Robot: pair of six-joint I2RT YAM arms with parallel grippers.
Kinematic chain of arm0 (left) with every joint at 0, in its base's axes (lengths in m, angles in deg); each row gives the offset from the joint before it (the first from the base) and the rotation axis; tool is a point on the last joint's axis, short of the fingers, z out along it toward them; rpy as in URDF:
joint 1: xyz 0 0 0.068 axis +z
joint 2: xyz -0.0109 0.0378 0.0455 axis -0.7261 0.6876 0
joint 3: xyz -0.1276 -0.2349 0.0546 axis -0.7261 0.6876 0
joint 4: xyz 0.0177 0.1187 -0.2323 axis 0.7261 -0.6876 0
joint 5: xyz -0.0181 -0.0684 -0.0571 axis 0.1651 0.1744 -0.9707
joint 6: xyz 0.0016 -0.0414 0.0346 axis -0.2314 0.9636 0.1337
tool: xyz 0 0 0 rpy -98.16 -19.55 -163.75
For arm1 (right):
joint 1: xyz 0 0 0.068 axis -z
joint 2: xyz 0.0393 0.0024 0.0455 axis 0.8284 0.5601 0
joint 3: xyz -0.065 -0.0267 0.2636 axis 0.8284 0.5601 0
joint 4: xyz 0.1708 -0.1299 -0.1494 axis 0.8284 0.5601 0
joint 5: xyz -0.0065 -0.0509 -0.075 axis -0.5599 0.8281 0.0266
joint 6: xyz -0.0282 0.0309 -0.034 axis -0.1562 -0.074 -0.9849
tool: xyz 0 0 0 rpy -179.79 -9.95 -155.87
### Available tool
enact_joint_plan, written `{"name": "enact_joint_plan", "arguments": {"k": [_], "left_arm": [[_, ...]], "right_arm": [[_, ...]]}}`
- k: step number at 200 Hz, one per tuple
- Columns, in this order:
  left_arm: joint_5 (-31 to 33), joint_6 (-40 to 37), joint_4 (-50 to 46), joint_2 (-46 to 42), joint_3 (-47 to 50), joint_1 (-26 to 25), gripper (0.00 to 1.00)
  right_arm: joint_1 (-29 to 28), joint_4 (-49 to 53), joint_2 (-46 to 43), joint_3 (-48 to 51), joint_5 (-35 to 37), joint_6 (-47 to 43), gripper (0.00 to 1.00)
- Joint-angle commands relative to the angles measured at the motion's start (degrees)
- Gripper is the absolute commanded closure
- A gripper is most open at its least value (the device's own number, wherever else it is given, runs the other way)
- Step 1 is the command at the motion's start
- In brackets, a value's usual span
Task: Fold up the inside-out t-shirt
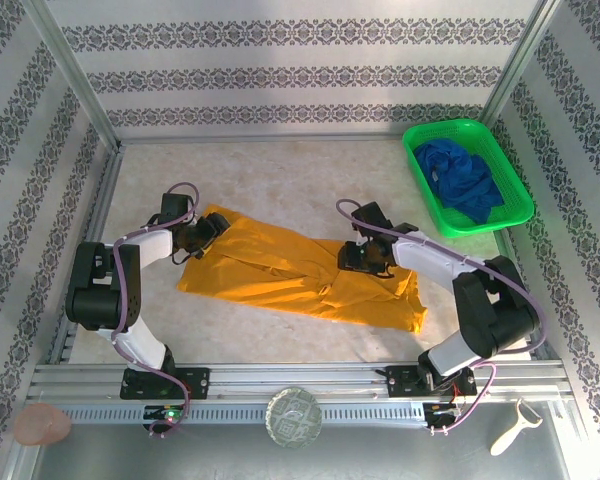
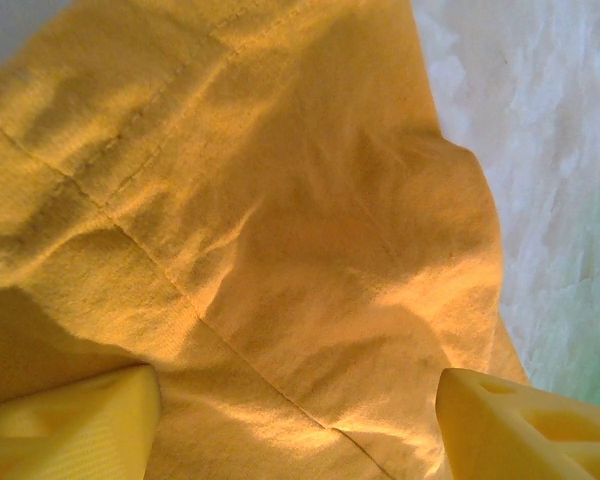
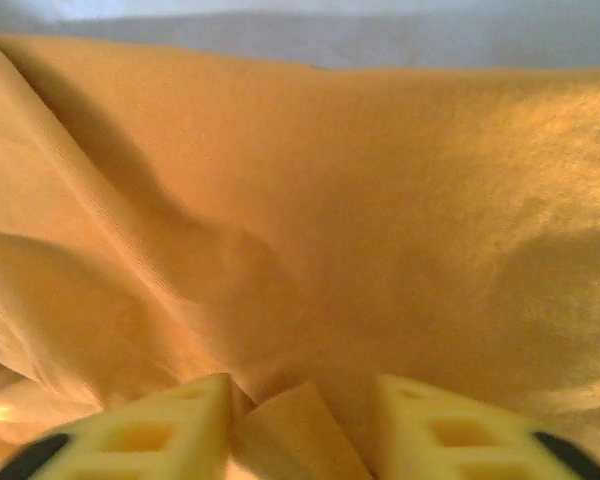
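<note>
Top external shot: the inside-out t-shirt (image 1: 280, 272) lies spread across the table (image 1: 260, 175) between my arms. My left pincer (image 2: 298, 420) is spread wide over its far-left corner, and my right pincer (image 3: 300, 425) is closing on a cloth fold near the right end.

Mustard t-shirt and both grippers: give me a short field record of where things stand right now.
shirt: mustard orange-yellow cloth t-shirt, spread and rumpled on the table
left gripper: open, over the shirt's left end
right gripper: part open, closing on a raised fold toward the right end
aside: dark blue garment in green plastic basket, far right
</note>
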Motion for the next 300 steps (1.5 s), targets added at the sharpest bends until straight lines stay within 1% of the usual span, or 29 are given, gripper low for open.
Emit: {"name": "enact_joint_plan", "arguments": {"k": [1,23,64,85,107,112,120,125,135,152,168,182,194,211,222,240,261,271,279,291,300], "left_arm": [[1.1,-0.2,-3.0,1.7,0.0,-0.4,0.27],[0.9,-0.2,-2.9,1.9,0.0,-0.4,0.26],[0.5,0.0,-2.2,2.3,0.2,-0.3,0.27],[0.5,0.0,-1.9,2.5,0.3,-0.4,0.27],[0.4,-0.1,-1.9,2.6,0.2,-0.4,0.27],[0.5,-0.1,-1.9,2.6,0.2,-0.3,0.27],[0.4,-0.1,-1.9,2.7,0.1,-0.4,0.27],[0.4,-0.1,-1.9,2.7,0.1,-0.4,0.27],[0.3,-0.1,-1.9,2.8,0.0,-0.3,0.27],[0.2,0.0,-1.9,2.7,-0.2,-0.3,0.27],[0.1,-0.1,-2.1,2.6,-0.4,-0.3,0.27],[0.1,-0.1,-2.2,2.4,-0.4,-0.4,0.26],[0.1,-0.1,-2.3,2.2,-0.4,-0.3,0.27],[0.1,0.1,-2.3,1.9,-0.3,-0.3,0.27],[0.1,0.3,-2.3,1.6,-0.2,-0.3,0.27],[0.1,0.4,-2.5,1.2,-0.2,-0.3,0.27],[-0.2,0.5,-2.3,1.1,-0.2,-0.3,0.27],[-0.2,0.6,-2.3,1.0,-0.1,-0.3,0.27],[-0.3,0.6,-2.2,0.9,0.0,-0.3,0.27],[-0.3,0.7,-2.1,0.7,0.1,-0.3,0.27],[-0.3,0.8,-2.0,0.7,0.1,-0.3,0.27]], "right_arm": [[1.0,1.1,-4.8,3.0,0.2,-0.4,0.99],[2.1,4.2,-12.2,5.9,2.2,1.0,1.00],[1.7,11.5,-24.6,11.0,4.6,5.3,1.00],[0.4,14.4,-29.8,14.7,4.7,9.3,1.00],[-3.2,16.3,-35.5,19.3,3.5,15.5,1.00],[-4.3,16.7,-37.0,20.3,3.3,17.1,0.92],[-5.8,17.5,-39.3,21.4,3.1,19.3,0.75],[-6.8,18.1,-40.9,21.7,3.3,20.6,0.68],[-7.9,19.5,-44.0,21.8,4.3,22.2,0.61],[-7.6,20.6,-46.9,20.5,6.4,23.0,0.59],[-6.5,18.9,-44.7,18.1,6.3,21.3,0.59],[-6.3,16.1,-39.4,15.5,6.2,19.2,0.57],[-6.7,13.0,-34.1,13.1,6.2,17.7,0.54],[-7.9,8.8,-26.0,9.9,6.4,15.9,0.46],[-8.6,7.5,-20.6,7.8,6.3,14.8,0.43],[-10.4,4.6,-12.7,5.0,6.2,13.5,0.42],[-12.2,2.8,-5.6,2.5,6.2,12.5,0.43],[-12.9,2.2,-2.9,1.6,6.0,12.4,0.45],[-13.4,1.7,-1.2,1.0,5.7,12.3,0.49],[-14.2,1.2,0.4,0.3,5.5,12.2,0.63],[-14.7,1.1,1.4,-0.3,5.4,12.0,0.79]]}}
